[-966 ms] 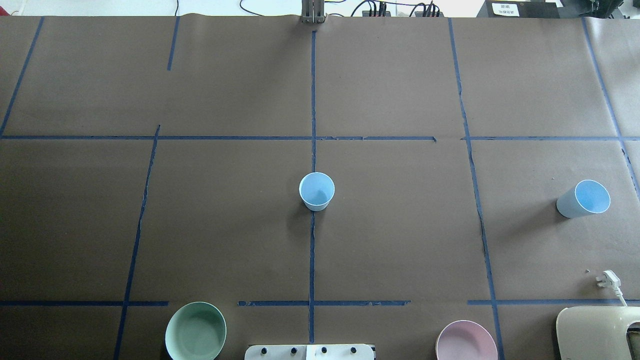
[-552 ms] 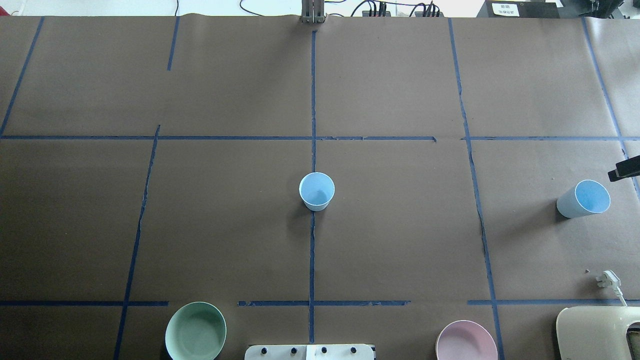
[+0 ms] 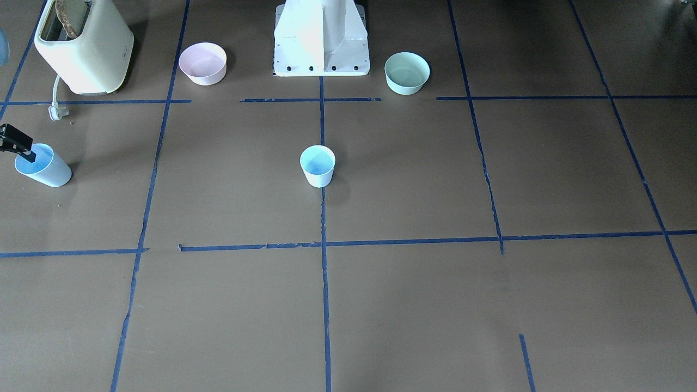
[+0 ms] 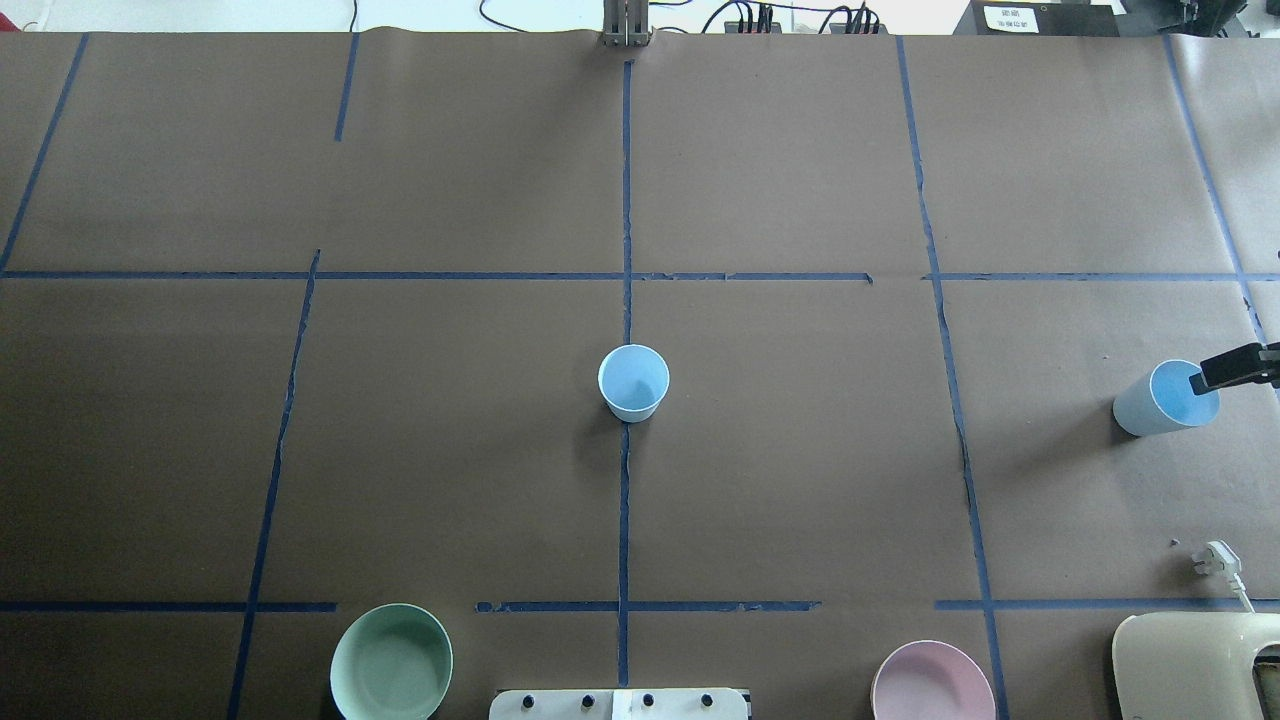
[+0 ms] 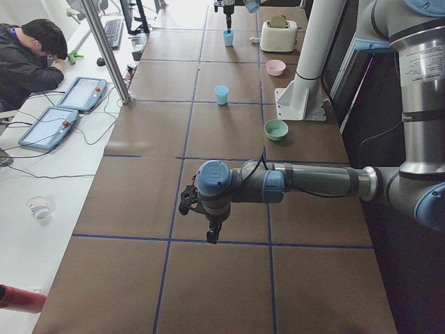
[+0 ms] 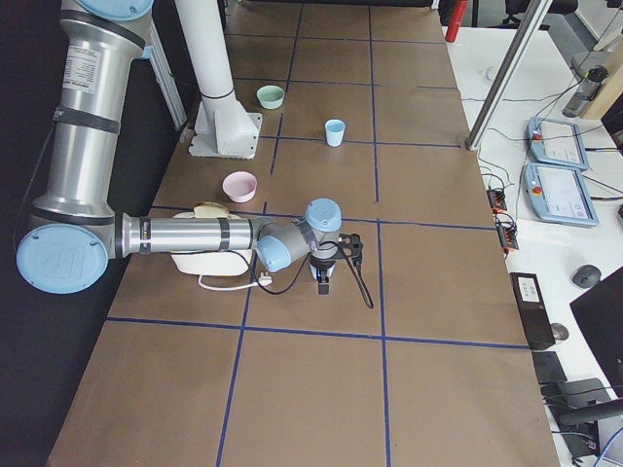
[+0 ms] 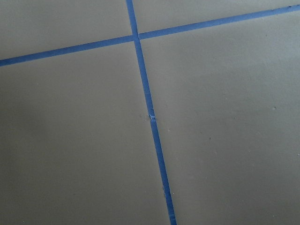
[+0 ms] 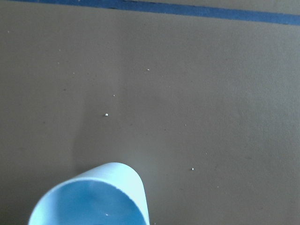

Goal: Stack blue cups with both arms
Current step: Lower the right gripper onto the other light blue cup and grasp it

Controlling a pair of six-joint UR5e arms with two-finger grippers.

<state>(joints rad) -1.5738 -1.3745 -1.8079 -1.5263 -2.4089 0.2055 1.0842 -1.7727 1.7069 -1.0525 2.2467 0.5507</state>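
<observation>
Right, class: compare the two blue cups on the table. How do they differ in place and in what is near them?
The middle blue cup stands on the centre tape line; the end blue cup stands near the table's right end. The right gripper reaches over the end blue cup's mouth; no gripper is near the middle blue cup. Both are pale blue, mouth up and alike in shape.

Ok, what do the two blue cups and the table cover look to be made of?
Centre cup and right-side cup: likely thin plastic, smooth with a slight sheen, thin even rims. Table cover: probably brown paper, matte, visibly creased along the blue tape lines.
</observation>
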